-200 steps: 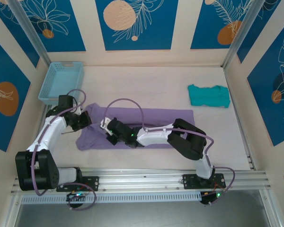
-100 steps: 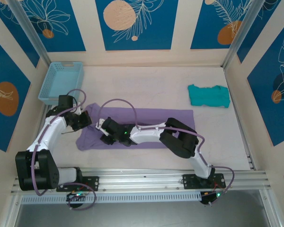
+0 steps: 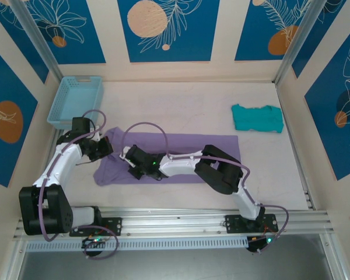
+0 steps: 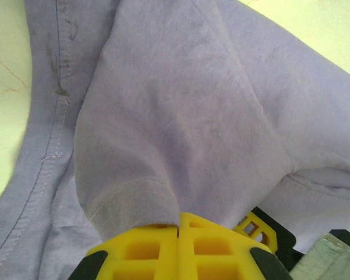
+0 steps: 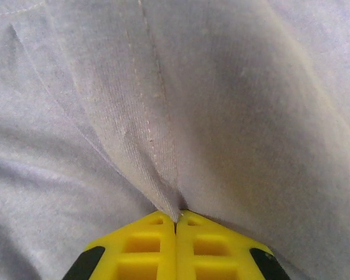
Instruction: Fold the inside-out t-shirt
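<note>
Quick headcount from my end. Two arms (image 3: 61, 166), so two hands: my left hand (image 3: 103, 149) at the left of the frame and my right hand (image 3: 131, 161) closer to the middle. Each hand has two yellow fingers (image 4: 146, 251), so that's four total. Two purple cables (image 3: 149, 124), one looping over each arm. Clothes, two pieces: one inside-out t-shirt (image 3: 186, 146), purple, across the middle of the frame, and one teal garment (image 3: 256, 118) at the upper right. One light blue basket (image 3: 81, 78) in the upper left. One counter (image 3: 181, 102) under the whole lot.
</note>
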Available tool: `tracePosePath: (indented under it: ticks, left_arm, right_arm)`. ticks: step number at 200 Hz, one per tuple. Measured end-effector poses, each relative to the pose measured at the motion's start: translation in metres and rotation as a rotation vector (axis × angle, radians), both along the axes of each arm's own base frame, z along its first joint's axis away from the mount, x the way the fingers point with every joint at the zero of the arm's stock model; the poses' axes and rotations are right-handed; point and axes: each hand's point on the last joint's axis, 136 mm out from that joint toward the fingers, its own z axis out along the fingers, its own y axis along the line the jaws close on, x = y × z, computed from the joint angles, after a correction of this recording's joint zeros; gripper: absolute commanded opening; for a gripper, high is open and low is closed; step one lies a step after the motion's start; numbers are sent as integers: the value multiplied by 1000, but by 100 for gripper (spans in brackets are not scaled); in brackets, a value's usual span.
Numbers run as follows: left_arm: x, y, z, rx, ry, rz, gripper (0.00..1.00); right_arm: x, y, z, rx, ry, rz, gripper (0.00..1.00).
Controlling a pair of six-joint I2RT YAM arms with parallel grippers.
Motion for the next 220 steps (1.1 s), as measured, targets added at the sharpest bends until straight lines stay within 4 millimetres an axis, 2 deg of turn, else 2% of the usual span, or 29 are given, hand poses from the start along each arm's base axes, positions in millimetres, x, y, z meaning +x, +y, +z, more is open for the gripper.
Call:
tracePosePath:
  ticks: [69, 107, 123, 150, 164, 194, 220]
  left_arm:
    - [0, 0, 0, 1, 0, 0, 0]
    - [0, 3, -1, 25, -3, -6, 2]
    - [0, 4, -2, 31, -4, -11, 9]
    - [-3, 6, -4, 50, 2, -20, 33]
    - [-4, 8, -5, 62, 7, -19, 43]
    - [-5, 11, 0, 76, -7, 0, 55]
    - [-1, 12, 15, 71, -71, 36, 62]
  right_arm:
    - [-9, -6, 41, 116, 53, 14, 0]
    - [-18, -17, 51, 159, 114, 17, 0]
    - [-20, -17, 50, 168, 142, 19, 5]
    - [-27, -19, 45, 164, 193, 24, 26]
    - [-31, -22, 40, 145, 214, 28, 31]
    - [-38, -30, 30, 119, 249, 37, 38]
    - [-43, -36, 28, 134, 302, 44, 41]
